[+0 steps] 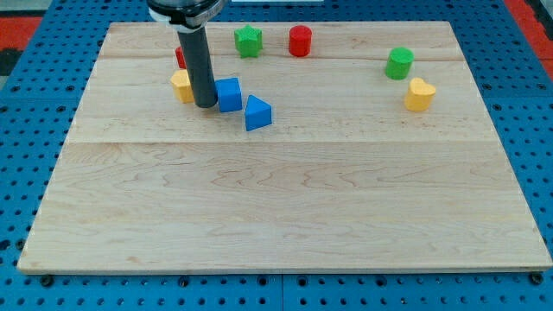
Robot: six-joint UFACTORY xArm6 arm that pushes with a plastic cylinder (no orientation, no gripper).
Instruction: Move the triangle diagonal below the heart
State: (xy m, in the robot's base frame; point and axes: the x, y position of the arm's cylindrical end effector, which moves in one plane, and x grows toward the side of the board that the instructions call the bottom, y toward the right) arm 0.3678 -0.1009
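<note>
The blue triangle (pixel 257 113) lies on the wooden board left of centre, near the view's top. The yellow heart (pixel 419 94) sits far to the view's right, just below a green cylinder (pixel 399 63). My tip (pixel 206 104) rests on the board touching the left side of a blue cube (pixel 229 94), which sits just up-left of the triangle. A yellow block (pixel 181 86) is right behind the rod on its left, and a red block (pixel 181 58) is mostly hidden by the rod.
A green star (pixel 248 40) and a red cylinder (pixel 300 41) stand along the board's top edge. The wooden board (pixel 276 207) lies on a blue pegboard table.
</note>
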